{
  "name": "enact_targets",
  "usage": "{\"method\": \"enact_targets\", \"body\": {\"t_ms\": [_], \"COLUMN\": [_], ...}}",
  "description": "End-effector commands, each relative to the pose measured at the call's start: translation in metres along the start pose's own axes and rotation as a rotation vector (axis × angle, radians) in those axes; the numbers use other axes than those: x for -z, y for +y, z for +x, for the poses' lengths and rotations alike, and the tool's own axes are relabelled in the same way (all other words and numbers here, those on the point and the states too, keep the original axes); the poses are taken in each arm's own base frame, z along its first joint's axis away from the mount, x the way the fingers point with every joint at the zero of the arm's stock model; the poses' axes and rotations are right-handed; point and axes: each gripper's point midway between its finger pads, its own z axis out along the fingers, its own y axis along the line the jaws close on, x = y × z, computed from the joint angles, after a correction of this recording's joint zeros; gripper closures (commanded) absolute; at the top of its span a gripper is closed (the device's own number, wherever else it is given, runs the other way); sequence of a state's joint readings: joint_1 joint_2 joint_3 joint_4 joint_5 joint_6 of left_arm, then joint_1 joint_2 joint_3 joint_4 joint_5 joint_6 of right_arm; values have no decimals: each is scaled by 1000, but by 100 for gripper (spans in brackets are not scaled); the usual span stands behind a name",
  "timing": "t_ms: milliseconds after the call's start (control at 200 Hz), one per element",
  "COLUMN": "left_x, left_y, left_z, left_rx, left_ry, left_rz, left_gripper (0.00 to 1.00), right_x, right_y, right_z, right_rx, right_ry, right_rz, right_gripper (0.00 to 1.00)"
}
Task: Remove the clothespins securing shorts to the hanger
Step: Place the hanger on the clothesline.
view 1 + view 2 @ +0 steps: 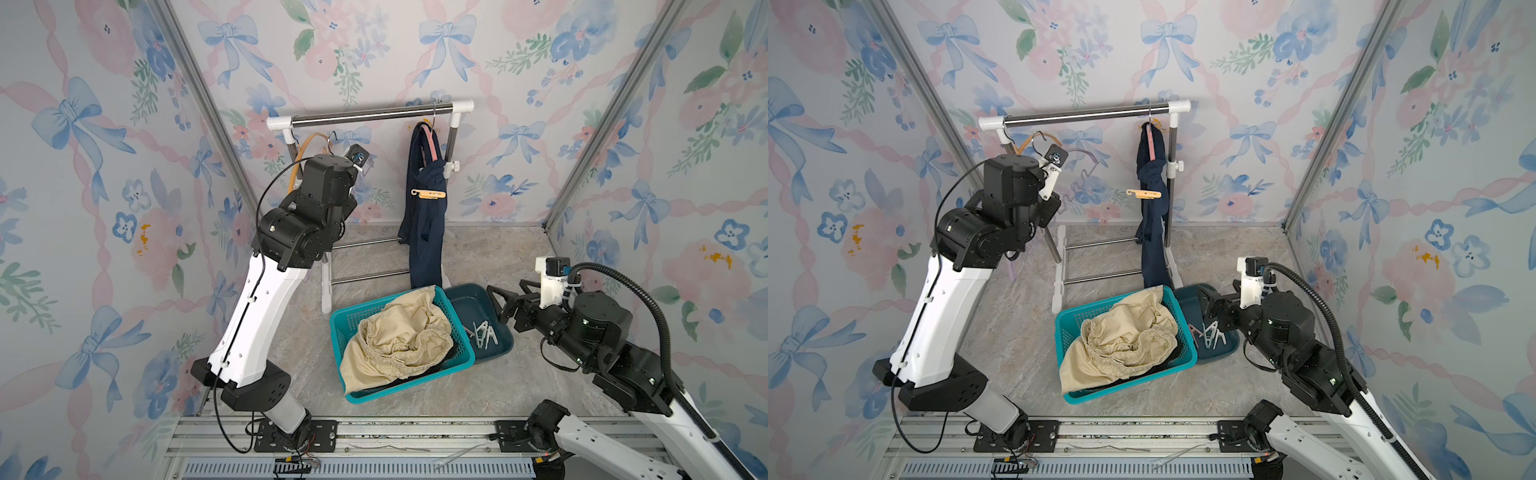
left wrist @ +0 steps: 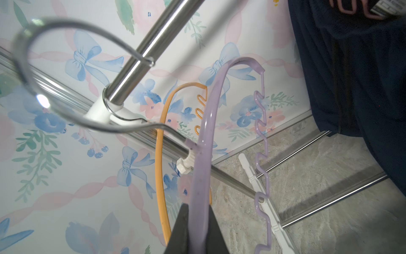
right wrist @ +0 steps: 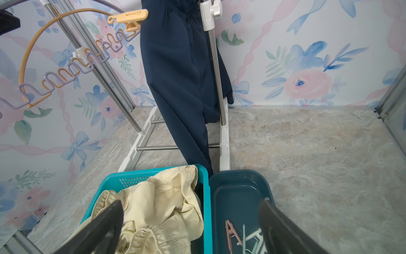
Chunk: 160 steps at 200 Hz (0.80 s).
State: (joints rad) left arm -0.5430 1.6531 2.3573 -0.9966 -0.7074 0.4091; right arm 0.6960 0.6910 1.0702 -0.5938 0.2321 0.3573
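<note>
Navy shorts hang from a pink hanger at the right end of the rail. A light orange clothespin is clipped on their left edge and also shows in the right wrist view as the clothespin. My left gripper is shut on a bare lilac hanger near the rail's left end. My right gripper hangs open and empty over a dark tray holding several loose clothespins. Cream shorts lie in the teal basket.
A bare orange hanger hangs at the rail's left end beside the lilac one. The rack's white feet and low crossbars stand behind the basket. Papered walls close in the back and both sides.
</note>
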Motion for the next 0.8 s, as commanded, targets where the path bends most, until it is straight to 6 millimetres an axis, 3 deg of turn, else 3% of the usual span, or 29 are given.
{"method": "enact_targets", "body": {"t_ms": [0,200,580,795], "left_x": [-5,-33,-45,-62], "left_y": [17,26,47,52], "left_z": [-20,-27,-47,-42], "left_rx": [44,70,139,94], "left_ry": [-59,-55,-143,-115], "left_rz": [-31,-78,-146,-189], "left_gripper": [100,100,100,100], "right_x": [-3,-5,-19,-23], "right_y": [4,2,4,5], "right_z": [14,22,40,48], "right_rx": [-29,-35,-67,-86], "right_ry": [34,53,92,107], "right_rz": [-28,-24,-35,-41], "right_gripper": [4,4,3,3]}}
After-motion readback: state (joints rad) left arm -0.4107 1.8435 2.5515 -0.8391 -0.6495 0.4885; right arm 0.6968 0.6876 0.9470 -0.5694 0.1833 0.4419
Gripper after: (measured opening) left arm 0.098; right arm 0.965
